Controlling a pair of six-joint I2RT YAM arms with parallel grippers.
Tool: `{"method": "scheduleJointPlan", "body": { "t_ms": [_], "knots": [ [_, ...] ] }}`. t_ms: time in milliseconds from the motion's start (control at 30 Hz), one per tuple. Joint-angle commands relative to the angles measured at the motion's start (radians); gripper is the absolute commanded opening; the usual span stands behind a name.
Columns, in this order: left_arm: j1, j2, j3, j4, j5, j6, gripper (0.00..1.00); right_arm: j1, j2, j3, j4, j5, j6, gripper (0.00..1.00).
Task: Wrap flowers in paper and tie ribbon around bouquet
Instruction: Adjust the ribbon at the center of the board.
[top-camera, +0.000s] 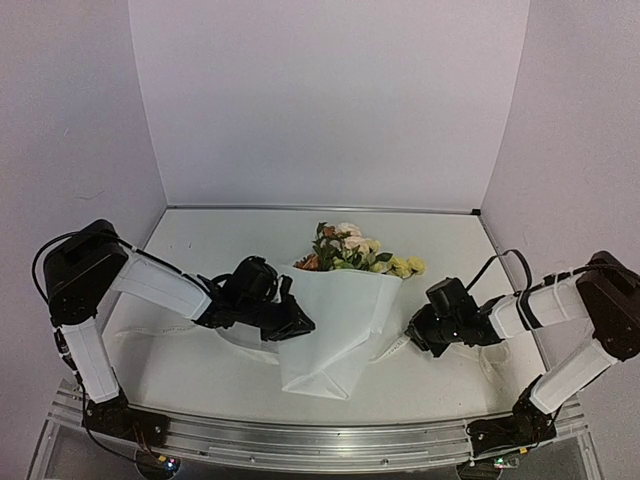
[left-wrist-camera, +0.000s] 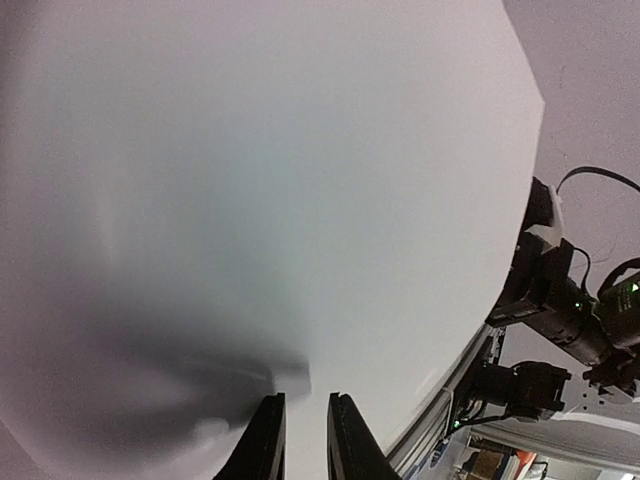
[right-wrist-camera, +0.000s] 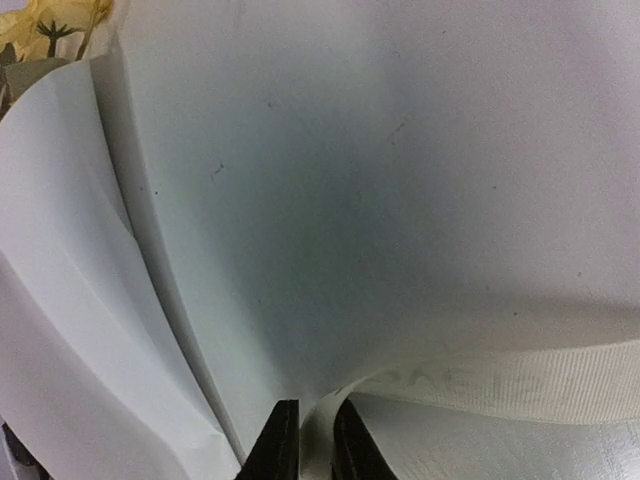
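The bouquet lies mid-table: the flowers (top-camera: 350, 248), yellow, pink and orange with green leaves, stick out of the far end of a white paper (top-camera: 335, 325) cone. My left gripper (top-camera: 300, 326) is against the cone's left side. In the left wrist view, that gripper (left-wrist-camera: 303, 398) has its jaws a narrow gap apart with nothing between them, and the paper (left-wrist-camera: 250, 200) fills the view. My right gripper (top-camera: 411, 331) is at the cone's right side. In the right wrist view, that gripper (right-wrist-camera: 308, 405) is shut on the cream ribbon (right-wrist-camera: 520, 380), which runs off right across the table. A yellow bloom of the flowers (right-wrist-camera: 60, 25) peeks in top left.
White walls close the table in at the back and on both sides. A metal rail (top-camera: 320, 440) runs along the near edge by the arm bases. The right arm (left-wrist-camera: 560, 300) shows past the paper's edge in the left wrist view.
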Motion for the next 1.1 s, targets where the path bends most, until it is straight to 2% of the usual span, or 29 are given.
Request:
{"method": "scheduleJointPlan", "body": {
  "t_ms": [0,233,467,567,733,833,933,1067],
  "knots": [
    [-0.002,-0.091,0.058,-0.037,-0.012,0.043,0.19,-0.017,0.025,0.009,0.004,0.015,-0.025,0.03],
    [0.016,-0.143,0.042,-0.072,-0.027,0.031,0.27,-0.023,0.053,0.049,-0.021,0.052,-0.079,0.01],
    [0.071,-0.253,-0.038,-0.127,-0.065,-0.017,0.28,-0.023,0.060,0.093,-0.058,0.056,-0.119,0.00],
    [0.112,-0.373,-0.107,-0.228,-0.157,-0.077,0.31,-0.024,0.052,0.104,-0.081,0.056,-0.130,0.00],
    [0.164,-0.593,-0.217,-0.576,-0.414,-0.278,0.38,-0.023,0.032,0.103,-0.104,0.056,-0.142,0.01],
    [0.192,-0.716,-0.279,-0.684,-0.523,-0.374,0.40,-0.024,0.017,0.096,-0.108,0.056,-0.147,0.02],
    [0.235,-0.744,-0.314,-0.701,-0.534,-0.419,0.42,-0.024,0.011,0.093,-0.107,0.056,-0.151,0.02],
    [0.297,-0.663,-0.346,-0.615,-0.446,-0.435,0.44,-0.023,0.008,0.088,-0.105,0.056,-0.154,0.02]
  ]
}}
